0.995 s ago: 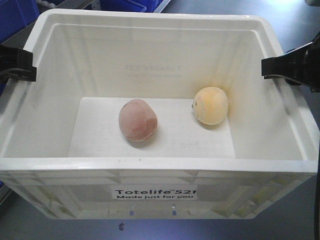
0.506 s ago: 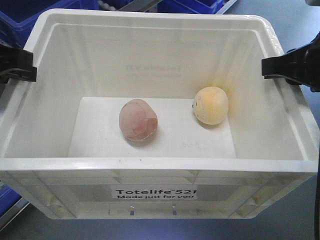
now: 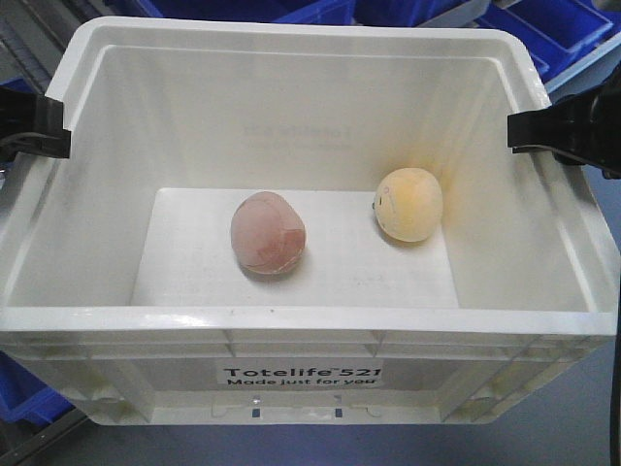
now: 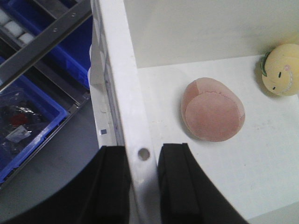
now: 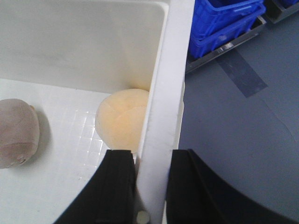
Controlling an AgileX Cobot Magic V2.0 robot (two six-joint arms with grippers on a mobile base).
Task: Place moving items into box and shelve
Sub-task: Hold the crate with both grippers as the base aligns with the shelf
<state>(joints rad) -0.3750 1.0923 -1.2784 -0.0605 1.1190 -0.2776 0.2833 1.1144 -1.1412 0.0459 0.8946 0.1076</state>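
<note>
Pink ball (image 3: 268,233), yellow ball (image 3: 409,204): lay in box (image 3: 291,318). Left hand (image 4: 142,157), right hand (image 5: 152,159): clamped on box rim. Shelving: not yet done.

A blue bin (image 4: 28,116) and a rail (image 4: 49,41) were seen left of the left jaws, stacked bins (image 5: 219,23) beyond the right jaws.

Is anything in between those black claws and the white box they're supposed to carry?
Nothing visible. The left gripper clamps the left wall of the white box, the right gripper its right wall.
</note>
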